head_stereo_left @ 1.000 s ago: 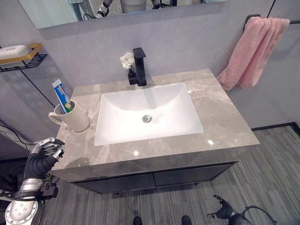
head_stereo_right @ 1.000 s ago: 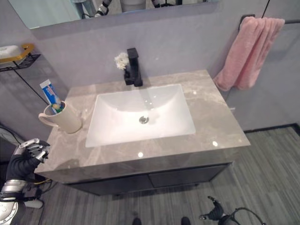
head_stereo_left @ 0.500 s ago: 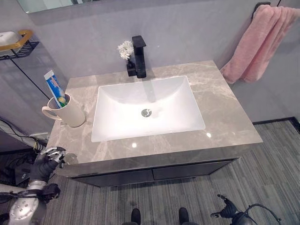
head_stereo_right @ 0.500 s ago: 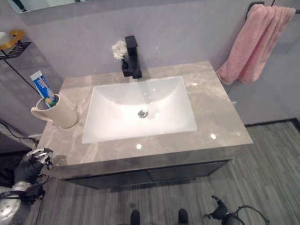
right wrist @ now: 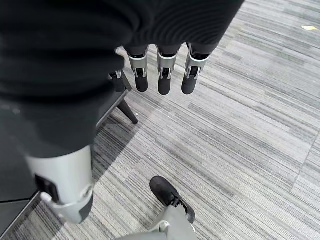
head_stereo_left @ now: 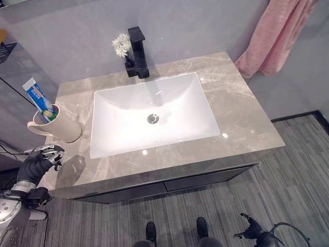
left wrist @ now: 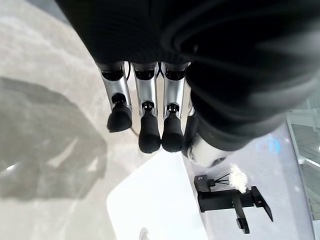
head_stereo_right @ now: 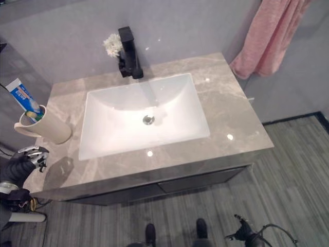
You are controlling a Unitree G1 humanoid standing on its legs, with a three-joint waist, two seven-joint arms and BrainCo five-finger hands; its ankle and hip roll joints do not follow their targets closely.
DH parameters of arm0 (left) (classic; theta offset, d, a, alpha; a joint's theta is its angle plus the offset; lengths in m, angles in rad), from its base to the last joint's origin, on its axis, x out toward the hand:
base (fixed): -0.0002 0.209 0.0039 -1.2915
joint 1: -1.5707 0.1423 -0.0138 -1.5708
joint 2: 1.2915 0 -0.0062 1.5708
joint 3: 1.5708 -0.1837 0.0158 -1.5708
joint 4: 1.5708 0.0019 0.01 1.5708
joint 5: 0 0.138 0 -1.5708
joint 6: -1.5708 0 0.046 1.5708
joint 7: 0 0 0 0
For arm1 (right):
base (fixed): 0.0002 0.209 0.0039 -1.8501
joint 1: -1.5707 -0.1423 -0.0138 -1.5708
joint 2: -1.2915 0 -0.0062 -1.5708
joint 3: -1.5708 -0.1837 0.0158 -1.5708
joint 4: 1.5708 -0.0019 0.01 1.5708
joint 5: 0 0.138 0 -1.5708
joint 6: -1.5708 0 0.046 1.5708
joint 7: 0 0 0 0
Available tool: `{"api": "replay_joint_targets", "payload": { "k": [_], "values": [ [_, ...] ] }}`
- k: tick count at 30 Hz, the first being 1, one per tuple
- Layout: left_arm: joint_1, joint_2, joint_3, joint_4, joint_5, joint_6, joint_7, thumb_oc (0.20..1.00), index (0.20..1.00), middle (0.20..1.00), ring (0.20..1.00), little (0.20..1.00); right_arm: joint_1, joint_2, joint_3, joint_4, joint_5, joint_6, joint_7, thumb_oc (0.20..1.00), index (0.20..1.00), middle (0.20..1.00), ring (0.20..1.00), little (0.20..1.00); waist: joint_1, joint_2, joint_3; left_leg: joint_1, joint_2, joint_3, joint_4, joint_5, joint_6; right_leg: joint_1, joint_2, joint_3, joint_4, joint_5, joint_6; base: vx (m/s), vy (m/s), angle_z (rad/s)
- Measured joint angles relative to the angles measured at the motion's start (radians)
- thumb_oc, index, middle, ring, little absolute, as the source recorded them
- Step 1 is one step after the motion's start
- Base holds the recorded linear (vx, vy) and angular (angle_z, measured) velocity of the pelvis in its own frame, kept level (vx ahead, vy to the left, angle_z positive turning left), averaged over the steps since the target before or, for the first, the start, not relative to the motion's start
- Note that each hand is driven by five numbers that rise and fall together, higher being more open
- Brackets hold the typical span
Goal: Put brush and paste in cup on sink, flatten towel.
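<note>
Cup [head_stereo_left: 59, 126]: one cream cup with a handle, standing upright on the grey counter [head_stereo_left: 241, 118], left of the sink.
Paste [head_stereo_left: 37, 95]: one blue and white tube, standing tilted in the cup, its top sticking out over the rim.
Brush [head_stereo_left: 49, 111]: one small green and yellow tip shows inside the cup, just beside the paste; too small to be sure what it is.
Towel [head_stereo_left: 270, 36]: one pink towel, hanging on the wall at the far right of the counter, bunched in folds, not flat.
Sink [head_stereo_left: 154, 110]: one white sink set in the middle of the counter, with one round drain [head_stereo_left: 152, 119] in its bottom.
Tap [head_stereo_left: 138, 51]: one black tap behind the sink.
Flowers [head_stereo_left: 121, 45]: one little bunch of white flowers, touching the left side of the tap.
Left hand [head_stereo_left: 38, 159]: at the near left corner of the counter, near the cup but apart from it; fingers [left wrist: 150, 135] curled, nearly shut, holding nothing.
Right hand [right wrist: 160, 70]: low down over the striped grey floor [right wrist: 250, 125], well apart from the counter; fingers straight and loose, holding nothing.
Shoes [head_stereo_left: 175, 229]: two dark shoes of the robot on the floor in front of the counter.
</note>
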Motion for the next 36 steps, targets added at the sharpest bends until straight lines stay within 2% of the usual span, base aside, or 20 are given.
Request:
{"api": "replay_joint_targets", "payload": {
  "k": [13, 21, 36],
  "values": [
    [0.027, 0.000, 0.000, 0.002, 0.000, 0.009, 0.008, 0.200, 0.200, 0.200, 0.200, 0.200, -0.023, -0.014, 0.000, 0.000, 0.001, 0.001, -0.001, 1.000, 1.000, 1.000, 1.000, 1.000, 0.003, -0.025, 0.014, -0.035, 0.003, -0.004, 0.000, 0.003, -0.003, -0.031, 0.004, -0.003, 0.005, 0.008, -0.002, 0.00, 0.000, 0.00],
    [-0.013, -0.001, 0.000, 0.009, 0.002, 0.008, 0.044, 0.200, 0.200, 0.200, 0.200, 0.200, -0.027, -0.013, -0.026, 0.003, 0.042, 0.001, -0.022, 1.000, 1.000, 1.000, 1.000, 1.000, 0.004, -0.039, 0.026, -0.075, 0.006, -0.007, 0.000, 0.011, -0.005, -0.068, 0.007, -0.008, 0.005, 0.014, -0.005, 0.00, 0.003, 0.01],
    [-0.193, -0.003, 0.032, 0.062, 0.014, -0.026, 0.112, 0.200, 0.200, 0.200, 0.200, 0.200, -0.070, -0.015, -0.028, 0.024, 0.083, 0.019, -0.024, 1.000, 1.000, 1.000, 1.000, 1.000, 0.002, -0.057, 0.065, -0.150, 0.010, -0.008, 0.000, 0.019, -0.008, -0.142, 0.013, -0.008, 0.005, 0.023, -0.007, 0.00, 0.000, 0.00]
  ]
}}
